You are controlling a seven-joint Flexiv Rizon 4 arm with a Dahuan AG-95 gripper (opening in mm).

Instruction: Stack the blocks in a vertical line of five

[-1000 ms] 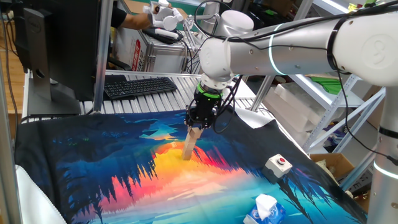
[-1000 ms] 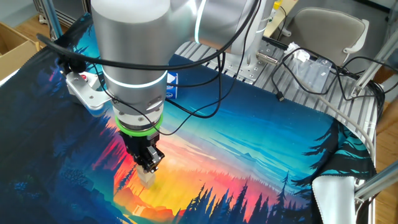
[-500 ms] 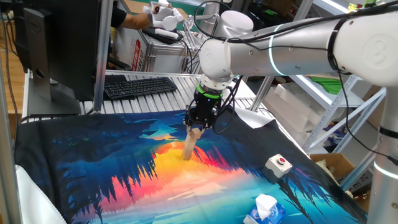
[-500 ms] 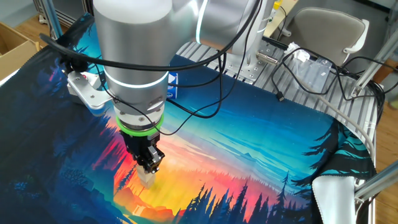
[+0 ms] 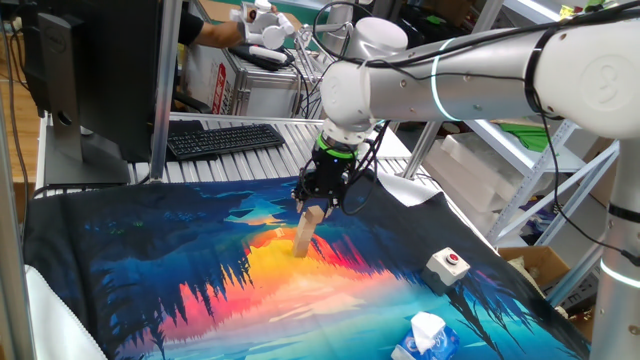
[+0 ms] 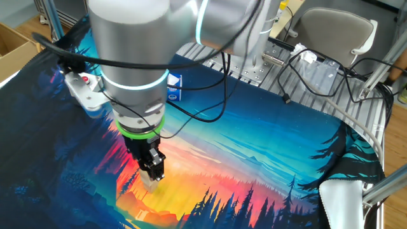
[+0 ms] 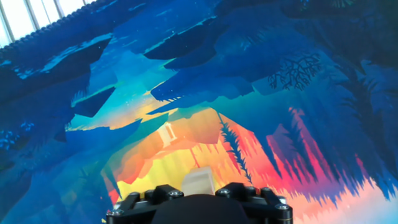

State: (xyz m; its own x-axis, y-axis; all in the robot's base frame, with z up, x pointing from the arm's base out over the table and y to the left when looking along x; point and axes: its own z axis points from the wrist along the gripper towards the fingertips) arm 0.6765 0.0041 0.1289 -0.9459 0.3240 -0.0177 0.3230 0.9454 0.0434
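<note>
Slightly wider tool [image 5: 314, 208], block stack [image 5: 306, 238] top half-hidden between fingers.

Glossy silver arm [image 5: 470, 75], green wrist ring, black pincer [image 5: 318, 208].

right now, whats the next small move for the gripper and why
Probably lift straight up. The gripper sits at the top of the leaning stack of blocks, fingers apparently parting. Any sideways drift could topple the column.
</note>
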